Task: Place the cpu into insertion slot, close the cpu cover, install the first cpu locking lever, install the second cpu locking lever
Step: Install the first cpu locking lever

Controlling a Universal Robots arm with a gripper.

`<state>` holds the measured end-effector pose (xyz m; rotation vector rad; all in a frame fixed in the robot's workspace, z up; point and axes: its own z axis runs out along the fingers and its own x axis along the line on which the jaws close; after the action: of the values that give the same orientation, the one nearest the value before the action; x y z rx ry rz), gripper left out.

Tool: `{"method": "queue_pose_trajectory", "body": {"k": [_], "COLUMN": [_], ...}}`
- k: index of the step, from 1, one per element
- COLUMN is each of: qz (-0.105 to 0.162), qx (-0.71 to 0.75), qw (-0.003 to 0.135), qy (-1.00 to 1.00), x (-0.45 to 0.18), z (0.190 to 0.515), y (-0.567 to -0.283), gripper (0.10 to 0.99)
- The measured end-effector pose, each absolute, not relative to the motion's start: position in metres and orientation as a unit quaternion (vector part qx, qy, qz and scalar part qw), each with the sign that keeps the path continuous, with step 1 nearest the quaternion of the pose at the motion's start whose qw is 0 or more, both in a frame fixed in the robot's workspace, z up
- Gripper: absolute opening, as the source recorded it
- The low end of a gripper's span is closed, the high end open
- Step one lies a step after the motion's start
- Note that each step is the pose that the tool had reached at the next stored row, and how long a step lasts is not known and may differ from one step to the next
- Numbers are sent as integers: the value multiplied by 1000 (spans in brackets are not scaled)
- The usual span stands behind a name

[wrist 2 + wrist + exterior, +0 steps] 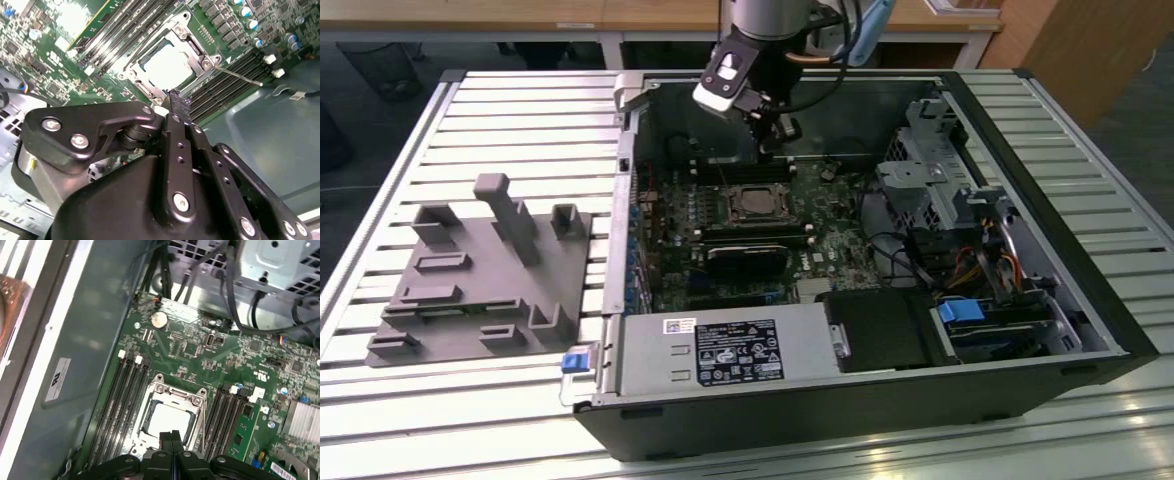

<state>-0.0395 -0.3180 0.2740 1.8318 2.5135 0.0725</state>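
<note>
A: Where is the flat, pale square cpu (167, 421) lying?
B: In its dark-framed insertion slot (146, 415), under the dull metal frame cover (176, 391).
A: Black fingers (165, 439)?
B: Clenching on nothing, hovering at the slot's twelve o'clock in the exterior view.

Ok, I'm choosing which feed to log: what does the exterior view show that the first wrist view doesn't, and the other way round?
The exterior view adds the grey fixture and the power supply. The first wrist view adds board detail: the coin cell and the cover framing the chip. Both share the seated cpu and the gripper near it, jaws shut.
</note>
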Motion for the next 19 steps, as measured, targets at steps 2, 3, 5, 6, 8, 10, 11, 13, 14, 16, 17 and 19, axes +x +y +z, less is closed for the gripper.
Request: {"method": "queue_pose_trajectory", "body": {"k": [2,3,5,6,8,10,11,13,14,16,17,19], "qz": [23,24,24,24,24,24,24,24,24,24,24,25], "qx": [580,576,568,564,556,548,545,537,533,526,522,514], "qw": [15,15,15,15,14,14,14,14,14,13,13,13], "qy": [814,817,822,825,830,836,838,843,845,850,852,857], "x": [-39,-39,-39,-39,-39,-39,-39,-39,-39,-39,-39,-39], "z": [274,274,274,274,274,274,274,274,274,274,274,274], "y": [-318,-318,-318,-318,-318,-318,-318,-318,-318,-318,-318,-318], "gripper": [106,106,106,106,106,106,106,106,106,106,106,106]}}
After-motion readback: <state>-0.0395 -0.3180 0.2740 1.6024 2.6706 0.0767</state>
